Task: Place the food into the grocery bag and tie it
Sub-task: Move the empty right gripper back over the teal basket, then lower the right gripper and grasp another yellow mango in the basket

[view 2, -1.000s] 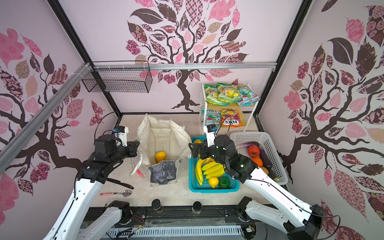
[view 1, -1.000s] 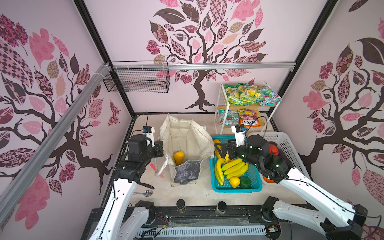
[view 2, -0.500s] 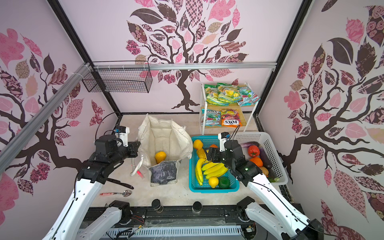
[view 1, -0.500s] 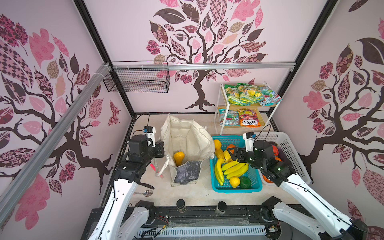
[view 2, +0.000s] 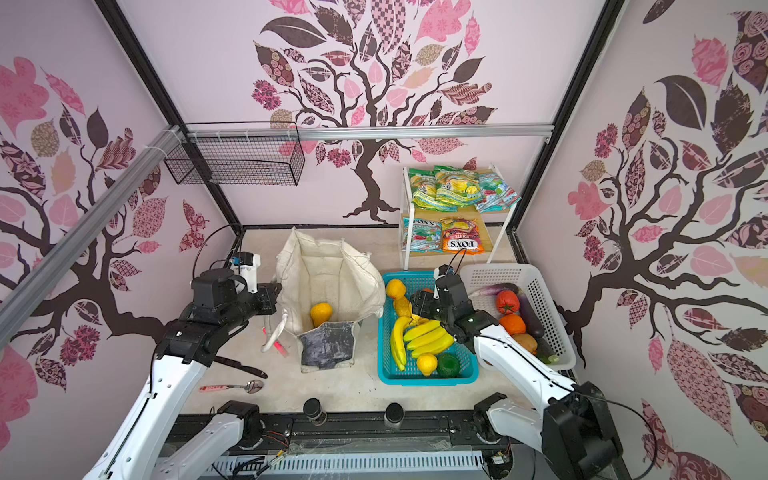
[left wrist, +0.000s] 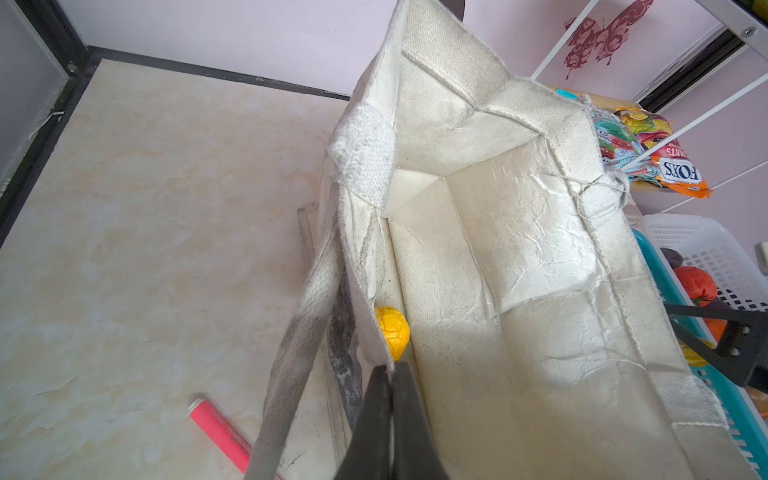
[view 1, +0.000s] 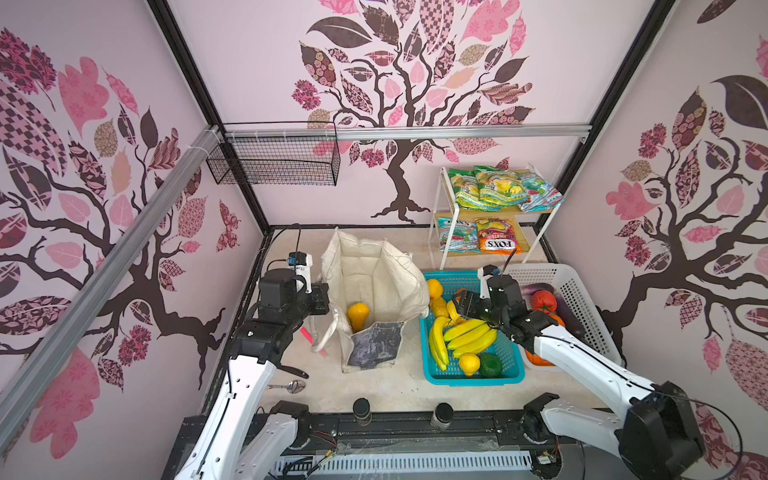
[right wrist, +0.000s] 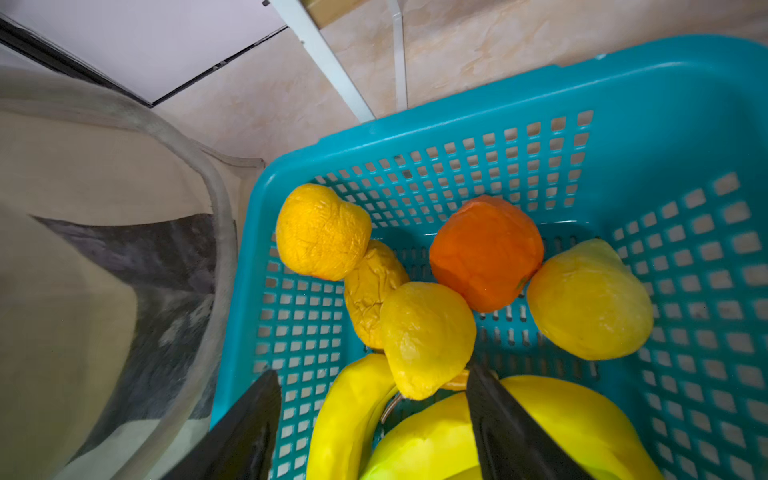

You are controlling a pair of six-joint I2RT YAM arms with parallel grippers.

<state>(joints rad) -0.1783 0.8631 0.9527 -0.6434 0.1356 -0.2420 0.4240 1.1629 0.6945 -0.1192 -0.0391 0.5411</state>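
Since a second ago the right gripper (right wrist: 372, 372) has swung back from the bag side of the teal basket (view 1: 469, 379) and dropped over the fruit, and its jaws have narrowed from their widest. They're apart now, straddling a lemon (right wrist: 428, 336) that sits against the bananas (view 1: 469, 336), with nothing held. We read that as the start of the next pick.

The left gripper (left wrist: 390, 370) hasn't budged. It's pinched together on the rim of the grocery bag (view 1: 374, 274), holding the mouth open. The bag stands upright just beside the teal basket, with one yellow fruit (view 1: 358, 316) inside, so loading is barely begun and tying is far off. The snack packets (view 1: 498, 189) are untouched on the shelf (view 1: 442, 216).

Hard to see: in both top views the right fingertips are hidden under the wrist, so we can't tell if a pad touches the lemon. The right arm covers part of the white basket (view 1: 582, 299). The bag floor is only partly visible, and one handle is cut off in the left wrist view.
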